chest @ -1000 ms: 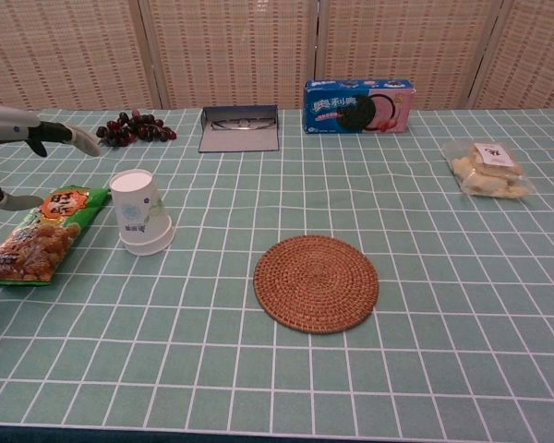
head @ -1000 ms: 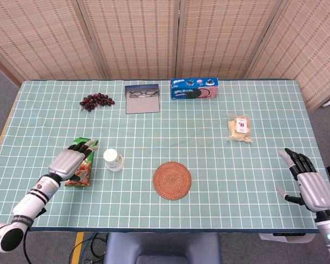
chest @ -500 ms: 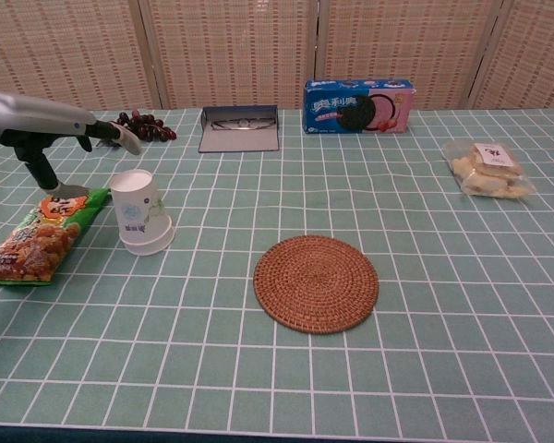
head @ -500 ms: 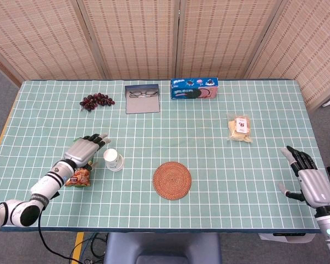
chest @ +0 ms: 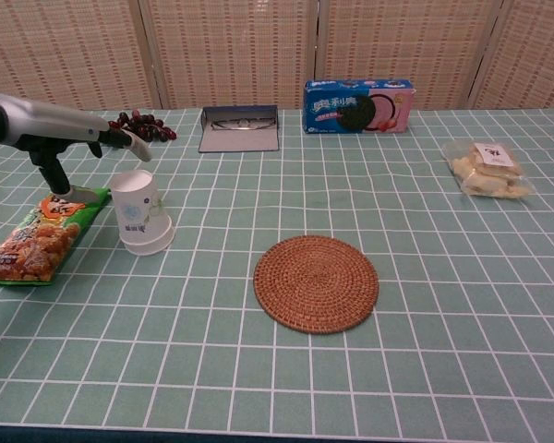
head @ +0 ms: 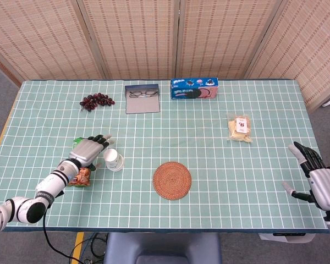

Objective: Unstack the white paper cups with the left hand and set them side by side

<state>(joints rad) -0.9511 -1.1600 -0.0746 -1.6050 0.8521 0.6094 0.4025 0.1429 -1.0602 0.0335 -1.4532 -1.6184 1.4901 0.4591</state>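
- White paper cups (chest: pixel 140 213) stand upside down, stacked, near-left on the table; count unclear.
- Left hand (head: pixel 89 149) hovers just left, fingers spread, holding nothing.
- One snack bag (chest: pixel 39 236) lies beneath it.
- One woven coaster (head: pixel 172 180) sits right.
- Right hand (head: pixel 318 179) spread, far right.

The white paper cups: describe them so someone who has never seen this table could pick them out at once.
On the green checked tablecloth, look to the left part, just left of the round woven coaster. The white paper cups stand there upside down, nested as one stack, between the green snack bag and the coaster. Nothing else nearby is white and cup-shaped; the left hand hovers beside them.
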